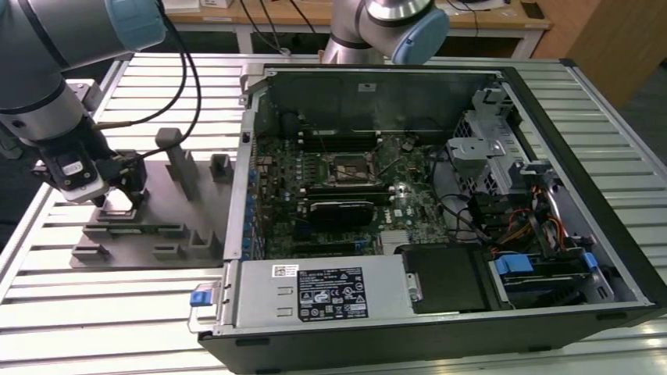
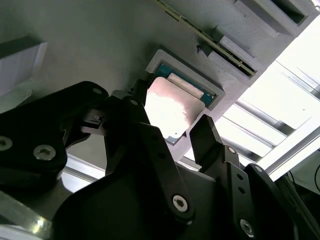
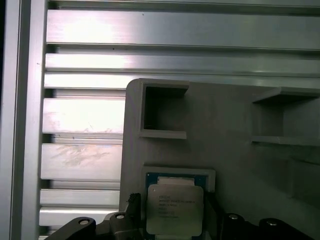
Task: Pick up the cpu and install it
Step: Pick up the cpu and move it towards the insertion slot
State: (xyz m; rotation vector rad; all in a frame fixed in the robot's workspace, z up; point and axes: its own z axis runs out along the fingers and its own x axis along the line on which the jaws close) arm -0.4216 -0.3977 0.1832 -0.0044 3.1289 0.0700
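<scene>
Tool (image 2: 172, 112) down over the cpu (image 3: 175, 211), straddling it across two opposite edges in both wrist views. The tool is not clamped onto the chip but merely sits around it. The edges are very close on each side.

The cpu lies flat, shiny lid up, seated in a shallow square pocket of the grey fixture tray (image 3: 235, 125). A strip of green board shows along one side of the lid. It looks level in the pocket, not lifted.

Handling, my judgement:
- Light, thin and fully rigid, so no flex to allow for.
- The metal lid is smooth and likely slippery. Nothing to grip on top.
- The underside contacts are probably delicate, so it must not drop or scrape.
- Best hold is on the two opposite board edges, centred, with modest force and the chip kept level. The edge is thin, so purchase is small.

Arm pose: the arm (image 1: 42, 94) comes in from the upper part of the exterior view's left. The wrist is bent so the tool points almost straight down at the tray, with cables looping behind.

Further off, the tray rests on the slatted metal tabletop (image 1: 105, 312). Toward the exterior view's right lies the open computer case (image 1: 615, 258), well apart from the tool. Its motherboard socket (image 1: 347, 166) sits near the board's middle.
</scene>
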